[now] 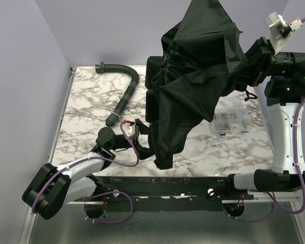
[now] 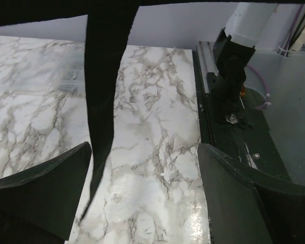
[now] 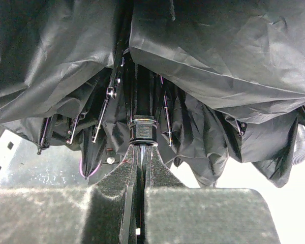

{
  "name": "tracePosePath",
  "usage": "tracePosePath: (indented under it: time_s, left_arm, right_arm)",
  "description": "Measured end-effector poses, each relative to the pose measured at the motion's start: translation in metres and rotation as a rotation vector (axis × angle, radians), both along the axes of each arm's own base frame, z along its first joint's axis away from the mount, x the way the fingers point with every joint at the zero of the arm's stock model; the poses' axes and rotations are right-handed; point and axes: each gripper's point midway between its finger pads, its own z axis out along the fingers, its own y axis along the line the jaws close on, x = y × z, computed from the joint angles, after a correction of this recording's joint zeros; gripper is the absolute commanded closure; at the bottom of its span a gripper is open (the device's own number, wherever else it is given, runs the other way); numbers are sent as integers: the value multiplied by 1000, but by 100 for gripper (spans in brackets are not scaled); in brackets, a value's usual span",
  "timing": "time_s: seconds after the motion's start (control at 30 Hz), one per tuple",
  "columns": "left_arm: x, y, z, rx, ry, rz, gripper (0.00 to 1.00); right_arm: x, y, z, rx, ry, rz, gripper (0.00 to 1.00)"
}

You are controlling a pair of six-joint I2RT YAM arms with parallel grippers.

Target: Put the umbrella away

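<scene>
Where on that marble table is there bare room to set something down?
Bare marble lies between the hose and the table's left edge, and at the front right between the umbrella's hanging cloth, the clear box and the right arm. The middle is crowded: the umbrella droops there beside the left tool.

Low left arm (image 1: 76, 170), jaws apart; raised right arm (image 1: 284, 137), jaws clamped.

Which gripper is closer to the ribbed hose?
Left. The left gripper is low beside the near end of the hose; the right gripper is raised across the table, shut on the umbrella.
</scene>
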Motion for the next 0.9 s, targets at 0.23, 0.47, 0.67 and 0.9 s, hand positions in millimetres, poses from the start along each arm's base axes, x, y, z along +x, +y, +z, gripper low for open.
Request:
tracePosePath:
  time_s: [0.23,0.47,0.67,0.9]
  left_arm:
    - [-6,-8,-20,64,10,-39,24]
    - [6,-10,-37,114,30,1,24]
    - [8,-21,-48,137,57,-25,65]
    - [15,-25,-58,163,67,-24,100]
  right_arm:
    - [-4,0,1,-6,-3,3,100]
    - [-6,0,1,-6,2,3,100]
    - [-6,0,1,-6,-4,3,100]
    - [-7,0,1,-6,-2,4,100]
